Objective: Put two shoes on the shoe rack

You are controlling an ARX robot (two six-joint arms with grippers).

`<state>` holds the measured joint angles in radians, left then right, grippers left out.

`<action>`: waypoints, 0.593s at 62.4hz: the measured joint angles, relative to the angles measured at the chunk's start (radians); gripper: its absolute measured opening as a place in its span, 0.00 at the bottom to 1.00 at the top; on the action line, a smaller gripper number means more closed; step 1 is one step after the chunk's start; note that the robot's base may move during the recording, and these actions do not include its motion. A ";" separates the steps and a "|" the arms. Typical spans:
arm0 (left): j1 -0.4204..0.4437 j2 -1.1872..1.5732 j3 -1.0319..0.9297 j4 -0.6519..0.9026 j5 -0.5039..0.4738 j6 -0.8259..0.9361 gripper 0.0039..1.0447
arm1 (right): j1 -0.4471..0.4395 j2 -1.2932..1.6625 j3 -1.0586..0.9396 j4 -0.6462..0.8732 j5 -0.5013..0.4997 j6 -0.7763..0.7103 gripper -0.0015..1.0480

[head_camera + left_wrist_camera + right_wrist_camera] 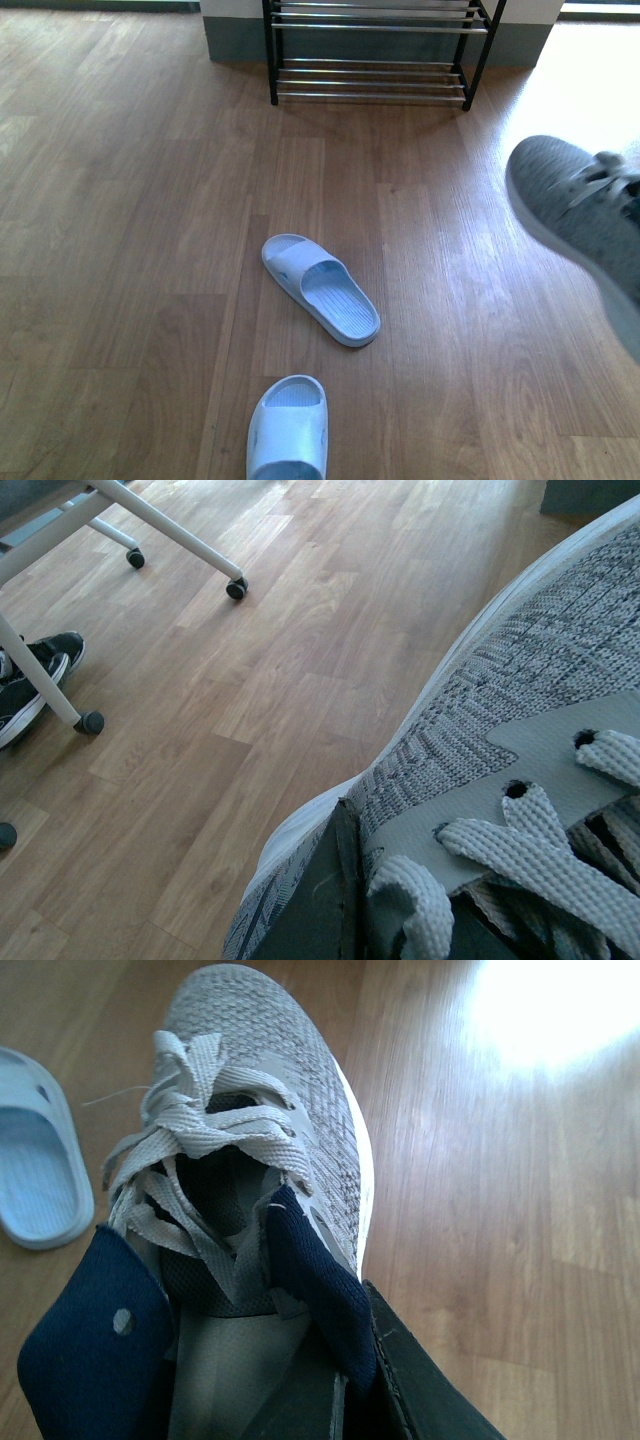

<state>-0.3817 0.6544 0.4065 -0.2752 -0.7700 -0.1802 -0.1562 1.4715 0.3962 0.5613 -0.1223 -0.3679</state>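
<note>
Plainly, each claw is closed on a sneaker, and bare wood floor [150, 200] runs open to the rack.

Nearest, a pale blue slide [288, 430], cut by the lower edge, lies near-to-far. Just beyond it, the second pale blue slide [322, 290] lies diagonally, toe far-left. At right, the right gripper [355, 1360] pinches the navy collar of a grey knit sneaker [580, 215], its toe aimed far-left. The left gripper [350, 890] clamps the laced side of the other grey knit sneaker [520, 660]. Farthest, the shoe rack [375, 80] stands by the wall.
</note>
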 joint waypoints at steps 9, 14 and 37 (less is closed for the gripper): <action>0.000 0.000 0.000 0.000 0.000 0.000 0.01 | -0.150 -0.562 0.006 -0.378 -0.182 -0.032 0.01; 0.000 0.000 0.000 0.000 0.000 0.000 0.01 | -0.245 -0.798 0.030 -0.565 -0.299 -0.043 0.01; 0.000 0.000 0.000 0.000 0.000 0.000 0.01 | -0.301 -0.981 0.029 -0.663 -0.350 -0.056 0.01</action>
<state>-0.3817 0.6544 0.4065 -0.2752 -0.7700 -0.1802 -0.4576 0.4904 0.4255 -0.1013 -0.4725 -0.4236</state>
